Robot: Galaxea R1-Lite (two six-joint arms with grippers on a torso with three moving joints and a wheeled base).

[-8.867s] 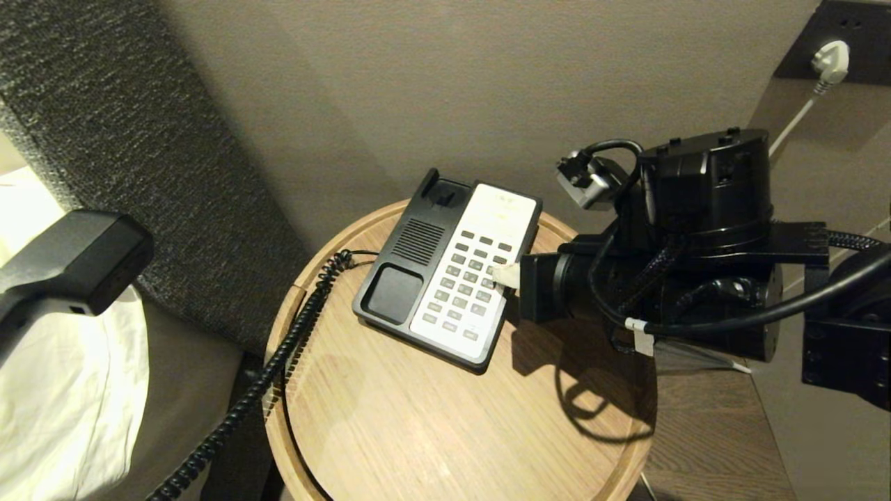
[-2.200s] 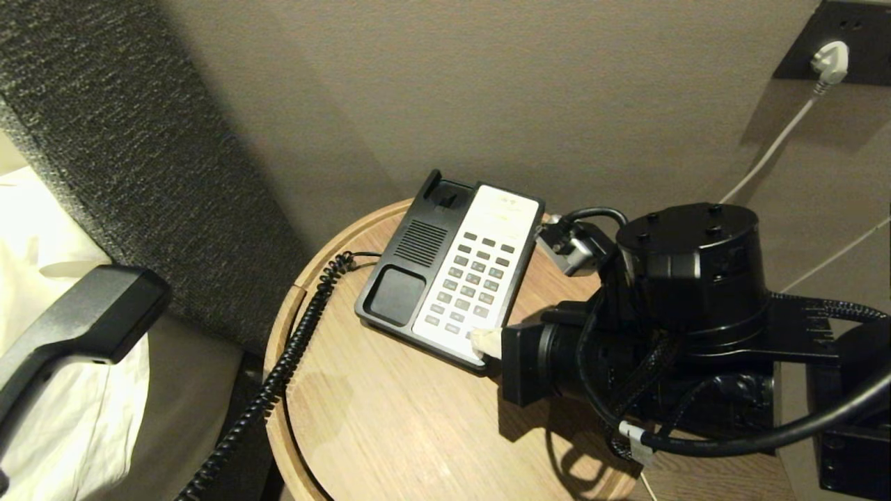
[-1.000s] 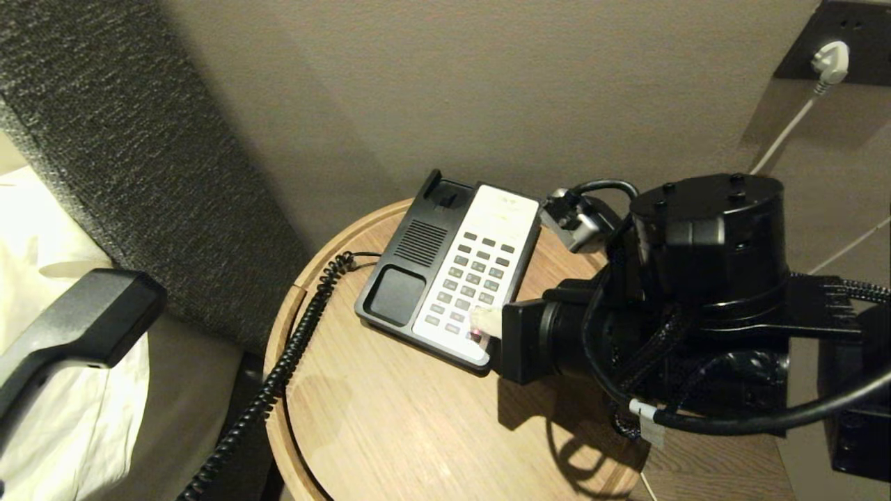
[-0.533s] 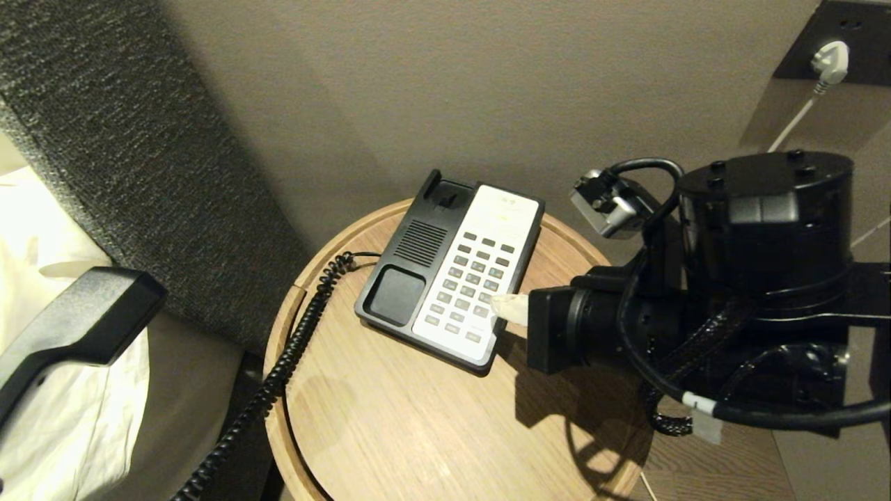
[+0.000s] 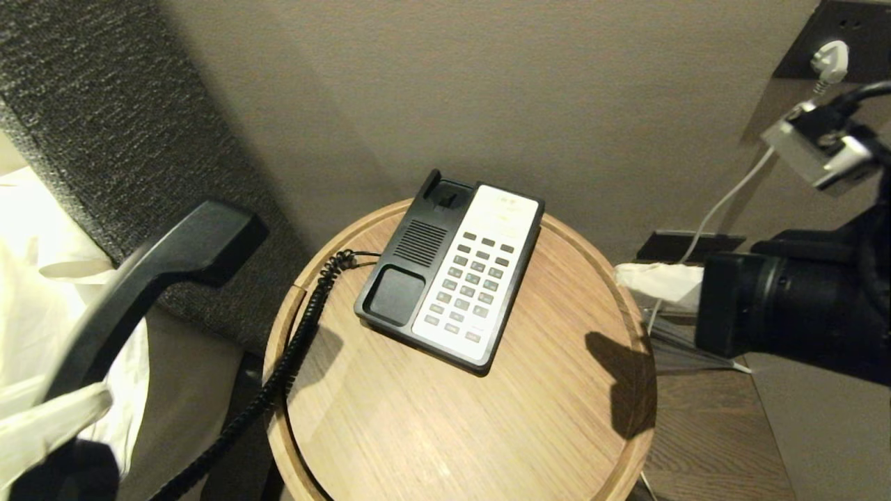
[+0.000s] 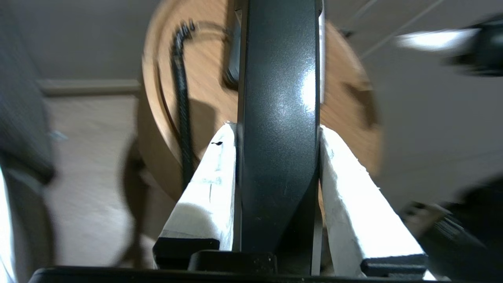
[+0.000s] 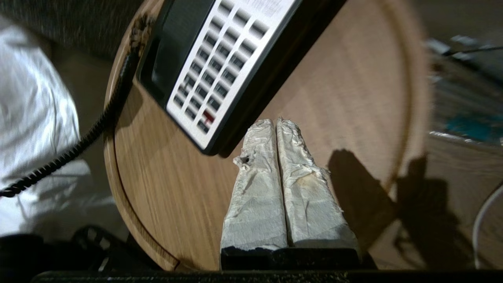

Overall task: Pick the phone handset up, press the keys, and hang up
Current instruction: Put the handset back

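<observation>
Left pincer (image 6: 278, 133) clamps the handset (image 5: 150, 285) off the surface's (image 5: 431, 417) left, long axis tilted toward the cradle (image 5: 411, 268) to its right; right pincer (image 7: 276, 122) clenched empty, farther.

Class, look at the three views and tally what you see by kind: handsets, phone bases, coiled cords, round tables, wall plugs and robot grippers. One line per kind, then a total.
phone handset: 1
phone base: 1
coiled cord: 1
round wooden table: 1
white wall plug: 1
Grippers: 2, the left gripper and the right gripper
Total: 7
</observation>
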